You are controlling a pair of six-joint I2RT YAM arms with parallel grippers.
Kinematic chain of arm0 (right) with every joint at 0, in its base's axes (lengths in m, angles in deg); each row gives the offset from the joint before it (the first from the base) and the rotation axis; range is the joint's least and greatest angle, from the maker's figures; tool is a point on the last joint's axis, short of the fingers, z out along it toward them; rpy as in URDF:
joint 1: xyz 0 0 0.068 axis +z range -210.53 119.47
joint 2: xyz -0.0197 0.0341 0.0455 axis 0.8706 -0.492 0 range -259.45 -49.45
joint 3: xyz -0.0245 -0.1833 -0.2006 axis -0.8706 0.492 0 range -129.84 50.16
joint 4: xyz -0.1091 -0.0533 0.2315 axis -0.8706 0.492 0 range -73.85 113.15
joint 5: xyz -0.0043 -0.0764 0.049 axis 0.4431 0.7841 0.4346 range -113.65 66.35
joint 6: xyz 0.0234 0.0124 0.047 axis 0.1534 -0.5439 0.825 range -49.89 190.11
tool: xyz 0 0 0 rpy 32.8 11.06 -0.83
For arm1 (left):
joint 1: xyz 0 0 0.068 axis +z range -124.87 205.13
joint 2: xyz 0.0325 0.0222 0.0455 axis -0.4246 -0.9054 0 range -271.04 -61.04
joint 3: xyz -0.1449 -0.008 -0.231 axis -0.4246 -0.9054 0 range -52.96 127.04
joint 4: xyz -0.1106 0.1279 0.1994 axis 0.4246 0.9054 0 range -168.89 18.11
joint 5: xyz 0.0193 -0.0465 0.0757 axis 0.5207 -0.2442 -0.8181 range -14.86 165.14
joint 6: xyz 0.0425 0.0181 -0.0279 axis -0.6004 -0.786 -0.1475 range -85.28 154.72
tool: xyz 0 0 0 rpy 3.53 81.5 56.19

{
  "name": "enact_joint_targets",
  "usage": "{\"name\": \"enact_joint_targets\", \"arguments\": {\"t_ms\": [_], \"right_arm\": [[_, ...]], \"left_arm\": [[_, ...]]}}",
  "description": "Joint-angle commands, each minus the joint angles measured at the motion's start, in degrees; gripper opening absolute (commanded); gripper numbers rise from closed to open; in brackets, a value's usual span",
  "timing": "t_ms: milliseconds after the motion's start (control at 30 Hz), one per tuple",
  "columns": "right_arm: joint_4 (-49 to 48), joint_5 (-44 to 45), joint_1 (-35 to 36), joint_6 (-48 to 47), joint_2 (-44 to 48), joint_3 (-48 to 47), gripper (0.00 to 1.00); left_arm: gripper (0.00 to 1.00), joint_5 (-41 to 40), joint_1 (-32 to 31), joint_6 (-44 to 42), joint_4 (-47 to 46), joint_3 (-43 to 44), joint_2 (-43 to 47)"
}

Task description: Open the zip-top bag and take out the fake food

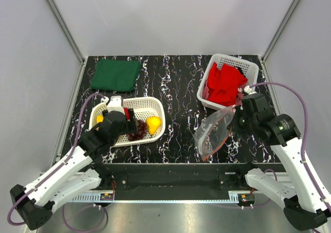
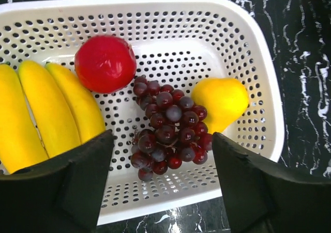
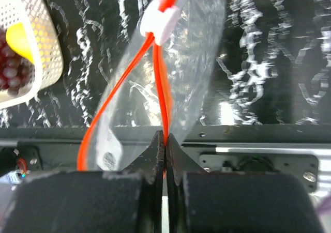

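Clear, crinkly plastic hangs nearest: the zip-top bag [image 1: 213, 132] dangles near the front edge of the black marbled table [image 1: 176, 88], looking empty, mouth gaping. The right gripper [image 3: 165, 140] is pinched tight on its orange-red zip strip [image 3: 161, 83], short of the white slider [image 3: 160, 20]. Further in, the left gripper [image 2: 163, 139] hovers spread wide and empty over a perforated white basket [image 2: 258, 62] holding the knobbly grape cluster [image 2: 168, 127], smooth banana bunch [image 2: 49, 111], glossy red apple [image 2: 105, 63] and yellow pear [image 2: 220, 99]. Removal looks finished; the next move calls for laying the bag down. Beyond, a red cloth [image 1: 225, 83] fills a second basket [image 1: 204, 91], and a green cloth [image 1: 115, 74] lies farthest.
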Motion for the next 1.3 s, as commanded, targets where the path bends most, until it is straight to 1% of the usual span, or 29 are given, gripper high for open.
{"name": "enact_joint_targets", "arguments": {"t_ms": [0, 33, 100, 167, 200, 300, 333, 367, 400, 433, 467, 567, 633, 667, 700, 733, 767, 800, 833, 867, 933, 967, 1067, 1133, 1167, 1200, 1267], "right_arm": [[10.1, 7.8, 0.3, 0.3, 0.4, -7.2, 0.0], [12.9, 8.3, 0.3, 0.9, 0.4, -7.8, 0.0], [14.5, 8.5, 0.3, 1.0, 0.4, -8.3, 0.0], [14.4, 5.9, 0.4, 0.3, -0.3, -7.5, 0.0], [13.3, 4.4, 0.3, -0.2, -0.7, -5.7, 0.0], [6.2, -2.9, 0.3, -0.9, -3.8, -1.5, 0.0], [0.1, -5.2, 0.3, -1.0, -5.9, 0.0, 0.0], [-2.8, -8.3, 0.3, -0.7, -7.2, 1.2, 0.0], [-5.3, -9.5, 0.3, -0.4, -8.9, 2.9, 0.0], [-9.7, -10.9, 0.4, 0.1, -12.6, 3.3, 0.0], [-11.9, -13.9, 0.4, 0.4, -14.4, 3.6, 0.0], [-19.3, -16.6, 0.9, 2.0, -20.3, 3.9, 0.04], [-22.9, -18.3, 1.5, 2.5, -24.3, 3.2, 0.06], [-24.3, -19.3, 1.5, 2.7, -25.3, 3.1, 0.11], [-28.3, -20.6, 1.6, 3.9, -26.8, 3.6, 0.14], [-30.3, -23.0, 1.6, 4.6, -27.6, 4.0, 0.19], [-32.0, -23.9, 1.6, 5.2, -28.3, 4.5, 0.27], [-34.3, -25.8, 1.7, 5.7, -30.0, 4.4, 0.32], [-35.1, -26.7, 1.7, 5.7, -30.8, 4.4, 0.38], [-35.8, -27.5, 1.9, 5.7, -31.5, 4.0, 0.48], [-36.1, -27.8, 2.4, 4.7, -32.6, 3.1, 0.56], [-35.5, -27.5, 2.5, 4.0, -32.3, 3.0, 0.64], [-34.6, -27.1, 2.7, 3.6, -29.6, 3.2, 0.72], [-34.0, -25.9, 2.7, 3.7, -26.0, 4.3, 0.8], [-33.9, -25.5, 2.7, 3.7, -24.5, 4.8, 0.85], [-33.9, -24.7, 2.7, 3.9, -21.6, 5.5, 0.99], [-33.1, -22.1, 2.7, 4.3, -16.7, 8.0, 1.0]], "left_arm": [[0.82, 5.4, 0.2, -2.1, -1.7, 4.3, 3.3], [0.82, 6.3, 0.2, -2.4, -1.7, 5.0, 3.6], [0.83, 9.0, 0.2, -2.6, -2.0, 6.6, 4.3], [0.84, 12.4, 0.2, -2.8, -2.6, 7.3, 4.6], [0.84, 13.8, 0.2, -3.2, -3.7, 7.8, 4.7], [0.85, 17.8, 0.2, -2.7, -4.7, 9.1, 5.0], [0.85, 18.5, 0.2, -2.6, -4.8, 9.4, 4.9], [0.85, 19.8, 0.2, -2.2, -4.9, 9.6, 4.8], [0.85, 20.6, 0.2, -2.0, -5.3, 9.8, 4.8], [0.86, 21.5, 0.2, -2.0, -5.3, 10.1, 4.8], [0.86, 23.2, 0.2, -1.9, -5.4, 10.3, 4.6], [0.86, 25.2, 0.2, -1.6, -5.3, 10.3, 4.5], [0.89, 25.0, 0.2, -0.8, -5.3, 10.0, 4.9], [0.9, 25.0, 0.2, -0.1, -5.3, 9.4, 5.0], [0.9, 25.1, 0.2, 0.2, -6.0, 9.2, 5.1], [0.9, 25.3, 0.2, 0.3, -6.2, 8.9, 5.0], [0.9, 25.5, 0.2, 0.6, -6.6, 8.8, 4.9], [0.91, 25.7, 0.2, 0.6, -6.8, 8.9, 4.8], [0.91, 26.5, 0.2, 0.8, -6.9, 9.1, 4.3], [0.91, 26.7, 0.2, 0.8, -7.0, 9.3, 3.9], [0.91, 28.3, 0.2, 1.3, -7.1, 9.8, 3.3], [0.91, 28.6, 0.2, 1.6, -7.3, 10.1, 3.1], [0.91, 30.5, 0.2, 2.9, -9.2, 9.3, 3.1], [0.95, 33.0, 0.2, 4.5, -12.3, 8.3, 3.1], [0.96, 34.2, 0.2, 5.0, -13.8, 7.7, 2.8], [0.97, 36.1, 0.2, 5.5, -15.0, 6.4, 2.5], [0.99, 37.4, 0.2, 7.3, -18.2, 5.1, 2.0]]}}
